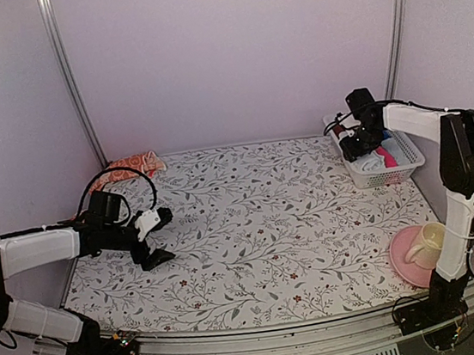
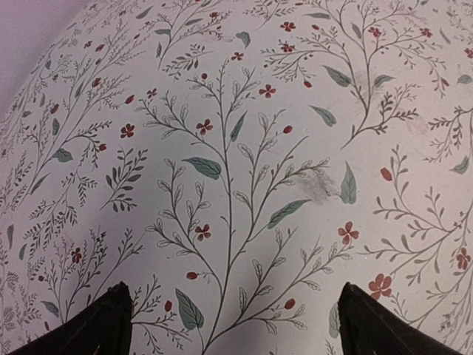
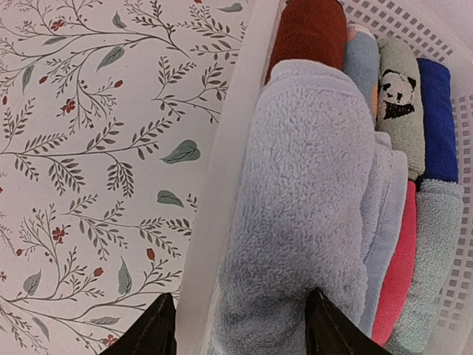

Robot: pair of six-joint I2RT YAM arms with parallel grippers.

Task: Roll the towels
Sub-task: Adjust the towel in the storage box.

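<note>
The orange-red towel (image 1: 132, 167) lies crumpled at the table's back left edge. A light blue towel (image 3: 303, 185) lies rolled in the white basket (image 3: 236, 111), against its left wall. My right gripper (image 1: 361, 141) (image 3: 236, 322) reaches into that basket corner. Its jaws sit around the roll's near end; one finger (image 3: 325, 325) dents the fleece, the other (image 3: 151, 329) sits outside the basket rim. My left gripper (image 1: 159, 236) (image 2: 235, 325) hovers wide open over the bare flowered tabletop, holding nothing, well in front of the orange-red towel.
The basket (image 1: 393, 177) at the back right also holds several other rolls: brown-red (image 3: 310, 29), panda-print (image 3: 399, 103), dark blue (image 3: 436, 118), pink (image 3: 399, 259). A pink plate (image 1: 401, 263) with a cream cup (image 1: 425, 243) sits at the front right. Walls enclose the back and sides.
</note>
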